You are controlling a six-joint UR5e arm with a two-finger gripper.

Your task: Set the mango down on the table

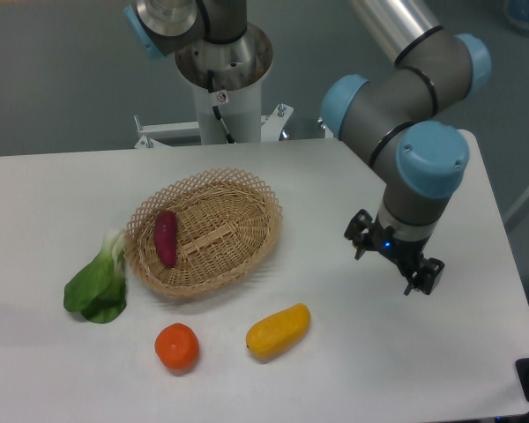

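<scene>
Your mango [278,330] lay on its side on the white table [53,194], clear of the wicker basket [204,232] and just right of the round orange fruit [176,346], with bare tabletop all round it. That resting place suggested the job was done or nearly so: the fruit sat outside the basket, where the task wanted it, and nothing gripped it. Your gripper [394,251] hung above the table's right side, well apart from the mango and holding nothing; its jaws stood open. Only a purple-red sweet potato [166,238] lay inside the basket, while a leafy green vegetable [98,287] rested against its left rim. You had the arm moving on the right, with the fruit in plain view
</scene>
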